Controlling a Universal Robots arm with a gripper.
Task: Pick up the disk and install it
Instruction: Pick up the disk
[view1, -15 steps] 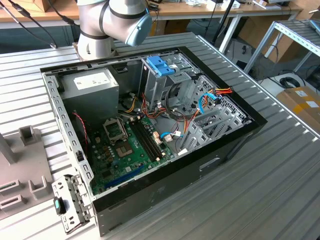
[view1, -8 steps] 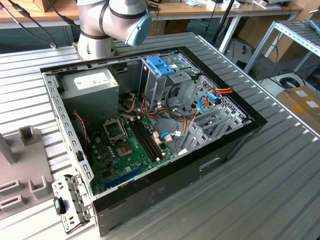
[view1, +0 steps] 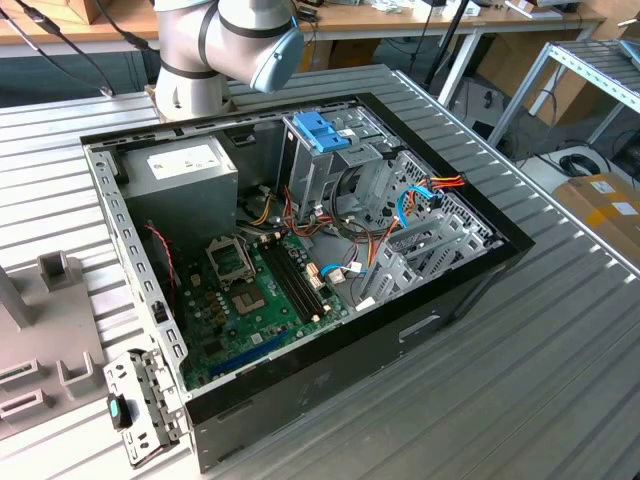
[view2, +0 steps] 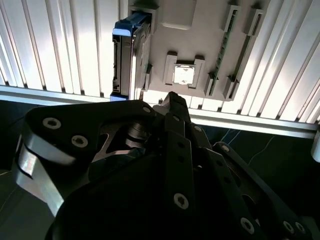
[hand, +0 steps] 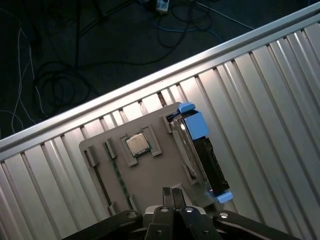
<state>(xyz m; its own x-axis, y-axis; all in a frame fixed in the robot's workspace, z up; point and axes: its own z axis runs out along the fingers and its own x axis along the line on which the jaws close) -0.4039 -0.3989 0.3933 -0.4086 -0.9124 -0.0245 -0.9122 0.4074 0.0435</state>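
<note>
Above the ribbed table (hand: 260, 100), the closed pincer (hand: 170, 192) hovers near the blue-railed disk (hand: 206, 150).

The disk (hand: 209, 159) stood on its long edge in a slot along one side edge of the grey holder (hand: 150, 177), untouched: a dark slab (thin, seen edge-on) capped by bright blue rails at both ends, near the worktop's (hand: 260, 100) edge.

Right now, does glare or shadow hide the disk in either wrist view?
Second wrist view: the slatted table glares near white, the gripper is a dark silhouette, the disk sits edge-on in shade but readable. First wrist view: even light, disk's blue rails clear. Exterior view: evenly lit.
</note>
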